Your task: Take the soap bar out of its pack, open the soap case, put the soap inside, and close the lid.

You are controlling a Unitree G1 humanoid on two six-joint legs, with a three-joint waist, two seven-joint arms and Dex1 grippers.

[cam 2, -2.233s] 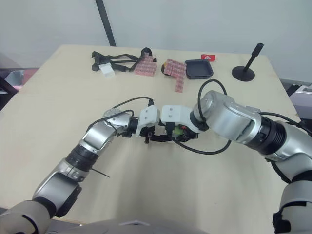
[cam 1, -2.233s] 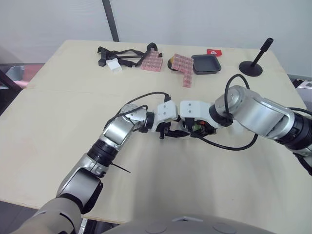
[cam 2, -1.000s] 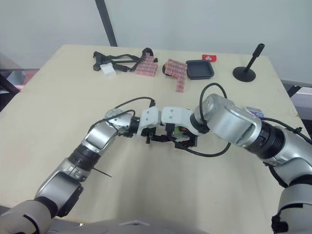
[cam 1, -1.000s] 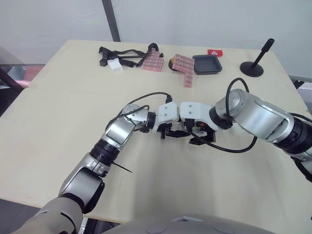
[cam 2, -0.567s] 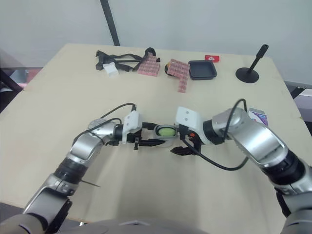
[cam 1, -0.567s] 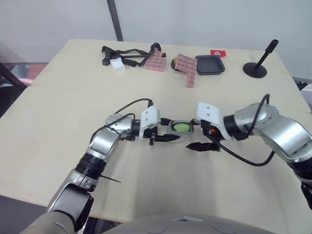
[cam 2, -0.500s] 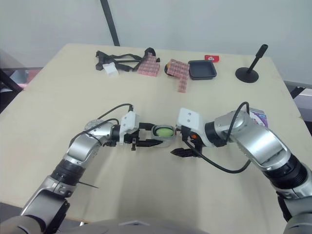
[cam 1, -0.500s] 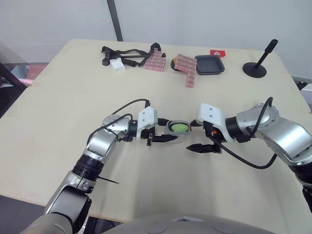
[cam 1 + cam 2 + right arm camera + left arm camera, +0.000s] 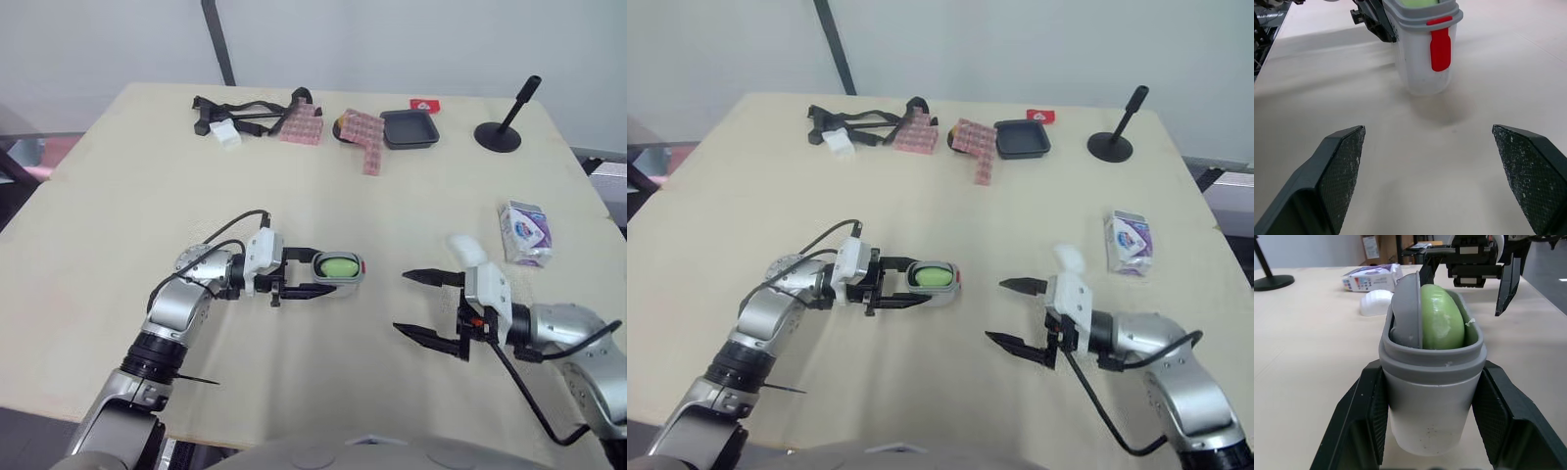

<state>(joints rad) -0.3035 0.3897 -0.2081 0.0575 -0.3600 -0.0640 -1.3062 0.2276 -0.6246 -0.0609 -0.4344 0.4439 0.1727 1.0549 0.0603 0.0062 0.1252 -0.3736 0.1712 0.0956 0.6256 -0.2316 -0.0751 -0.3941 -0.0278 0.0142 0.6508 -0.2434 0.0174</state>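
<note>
Pale wooden bench (image 9: pixel 118 196) before a plain grey wall (image 9: pixel 392 39), with a dark pole (image 9: pixel 217 44) rising behind the far edge. The left jaws were clenched on the soap case (image 9: pixel 338 266), a translucent body with a grey rim, gripping it from both sides. The green soap (image 9: pixel 1442 318) sat inside the case, between those jaws. The grey lid (image 9: pixel 1408 308) stood tilted in the case mouth, touching the soap and not closed. A red latch (image 9: pixel 1440 49) marked the case wall that faced the right jaws. The right jaws were released and spread wide just above bare bench, pointing at the case and well apart from it. The soap pack (image 9: pixel 525 233) and a small white object (image 9: pixel 1377 302) lay beyond the right jaws. Far beyond both jaws, along the bench's back edge, lay black straps (image 9: pixel 245 108), pink checkered blocks (image 9: pixel 364 137), a black tray (image 9: pixel 409 127) and a black stand (image 9: pixel 505 122).
</note>
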